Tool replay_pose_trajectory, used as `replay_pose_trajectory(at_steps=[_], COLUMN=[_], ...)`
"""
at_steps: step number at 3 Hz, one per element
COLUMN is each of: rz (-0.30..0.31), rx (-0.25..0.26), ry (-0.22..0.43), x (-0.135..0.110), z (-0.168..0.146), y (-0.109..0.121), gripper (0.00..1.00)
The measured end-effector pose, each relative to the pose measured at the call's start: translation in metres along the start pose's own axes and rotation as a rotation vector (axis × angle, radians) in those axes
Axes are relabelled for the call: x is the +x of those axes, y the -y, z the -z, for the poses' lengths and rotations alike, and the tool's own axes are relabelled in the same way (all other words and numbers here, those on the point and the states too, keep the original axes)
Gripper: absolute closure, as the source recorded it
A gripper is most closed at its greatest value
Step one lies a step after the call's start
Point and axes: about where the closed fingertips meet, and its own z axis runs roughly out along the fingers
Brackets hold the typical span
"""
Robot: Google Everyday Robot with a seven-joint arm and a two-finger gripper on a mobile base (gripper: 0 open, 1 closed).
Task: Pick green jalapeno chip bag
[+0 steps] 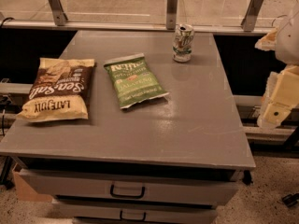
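Observation:
The green jalapeno chip bag (135, 80) lies flat on the grey cabinet top (196, 115), left of the middle, with its logo band towards the far side. My gripper (276, 101) hangs at the right edge of the view, beyond the cabinet's right side and well apart from the bag. It holds nothing that I can see.
A larger brown-and-yellow Sea Salt chip bag (58, 88) lies at the left of the top. A dented can (182, 42) stands at the far right of the top. Drawers with handles (127, 190) sit below the front edge. A railing with metal posts (172, 8) runs behind.

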Motion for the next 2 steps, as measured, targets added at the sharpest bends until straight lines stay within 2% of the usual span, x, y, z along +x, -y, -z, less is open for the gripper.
replay_pose_trajectory(at_steps=[1, 2], rz=[0.0, 0.028], rx=[0.0, -0.01], ry=[0.0, 0.056], x=[0.0, -0.016], z=[0.0, -0.017], y=[0.0, 0.008], gripper=[0.0, 0.0])
